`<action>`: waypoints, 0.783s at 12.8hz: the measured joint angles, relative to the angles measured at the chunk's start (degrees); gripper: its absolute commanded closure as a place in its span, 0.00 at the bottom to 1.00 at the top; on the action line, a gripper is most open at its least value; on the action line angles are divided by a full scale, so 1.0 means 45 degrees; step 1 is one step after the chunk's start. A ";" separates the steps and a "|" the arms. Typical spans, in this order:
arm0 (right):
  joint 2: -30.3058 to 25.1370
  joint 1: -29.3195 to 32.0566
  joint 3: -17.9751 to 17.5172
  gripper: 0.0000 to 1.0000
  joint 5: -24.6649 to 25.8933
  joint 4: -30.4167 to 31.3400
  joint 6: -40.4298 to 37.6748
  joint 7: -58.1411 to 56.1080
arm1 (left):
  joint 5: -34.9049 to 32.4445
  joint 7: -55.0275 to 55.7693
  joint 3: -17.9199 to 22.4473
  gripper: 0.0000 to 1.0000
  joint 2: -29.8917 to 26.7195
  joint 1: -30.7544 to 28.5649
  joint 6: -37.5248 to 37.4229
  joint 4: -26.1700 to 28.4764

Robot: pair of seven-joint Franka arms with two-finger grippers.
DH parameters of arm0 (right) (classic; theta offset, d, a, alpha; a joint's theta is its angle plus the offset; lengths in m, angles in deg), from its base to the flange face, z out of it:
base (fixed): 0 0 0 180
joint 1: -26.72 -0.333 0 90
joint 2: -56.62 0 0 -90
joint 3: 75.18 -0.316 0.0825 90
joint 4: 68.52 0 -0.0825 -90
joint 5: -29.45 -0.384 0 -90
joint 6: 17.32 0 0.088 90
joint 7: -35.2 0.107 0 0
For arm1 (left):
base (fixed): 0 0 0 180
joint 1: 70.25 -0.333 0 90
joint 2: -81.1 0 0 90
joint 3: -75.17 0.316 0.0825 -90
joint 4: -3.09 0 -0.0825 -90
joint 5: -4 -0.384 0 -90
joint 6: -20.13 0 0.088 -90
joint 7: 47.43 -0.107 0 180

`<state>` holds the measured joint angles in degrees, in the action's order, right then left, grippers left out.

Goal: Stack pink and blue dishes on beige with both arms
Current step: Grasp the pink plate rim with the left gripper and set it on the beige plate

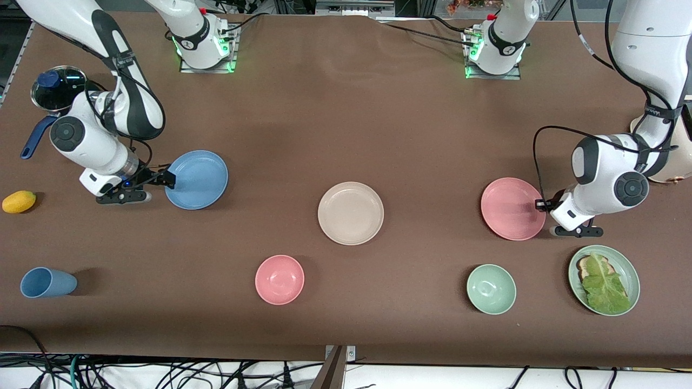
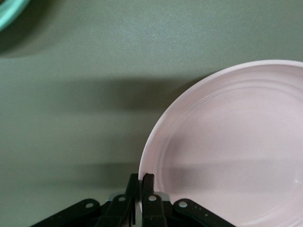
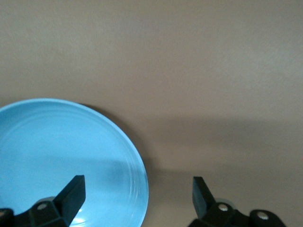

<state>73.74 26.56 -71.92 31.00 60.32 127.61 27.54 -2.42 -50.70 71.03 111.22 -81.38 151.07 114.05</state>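
No legible text, label, brand or number appears on any dish, on the table, or on either arm in any view. A small dark mark sits on each arm's base collar (image 1: 188, 43), possibly a logo, but it cannot be read.

Both arms reach down from their bases and bend low at the wrist, each at its own end of the surface. The left end effector (image 1: 542, 205) points nearly straight down, its fingers (image 2: 147, 182) pressed close together with only a thin rim pinched between them. The right end effector (image 1: 168, 179) also points nearly straight down, well above the surface, its fingers (image 3: 75, 191) spread wide apart
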 measured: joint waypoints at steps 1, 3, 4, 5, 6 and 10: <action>0.0053 0.0000 -0.0001 0.00 0.0000 0.0120 0.0115 0.0000 | 0.0000 0.0107 -0.0093 1.00 -0.0078 -0.0005 -0.0442 -0.0167; 0.0170 0.0006 0.0000 0.00 0.0000 0.0352 0.0423 0.0000 | 0.0001 0.0582 -0.0447 1.00 -0.0164 -0.0004 -0.1846 -0.0954; 0.0313 0.0042 0.0004 0.00 0.0000 0.0431 0.0660 0.0000 | 0.0001 0.0963 -0.0743 1.00 -0.0199 -0.0002 -0.2581 -0.1422; 0.0509 0.0123 0.0007 0.01 0.0000 0.0475 0.0893 0.0000 | 0.0017 0.1475 -0.1106 1.00 -0.0240 0.0003 -0.3262 -0.1854; 0.0698 0.0217 0.0010 0.01 0.0000 0.0490 0.1074 -0.0005 | 0.0052 0.2030 -0.1517 1.00 -0.0273 0.0013 -0.3924 -0.2253; 0.0913 0.0320 0.0008 0.19 0.0000 0.0488 0.1231 -0.0019 | 0.1078 0.4327 -0.3225 1.00 -0.0523 0.0053 -0.5612 -0.3168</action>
<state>77.85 28.00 -71.89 31.00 62.52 133.15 27.46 2.43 -31.23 56.52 108.87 -81.14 125.82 99.79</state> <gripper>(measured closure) 0.079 0.947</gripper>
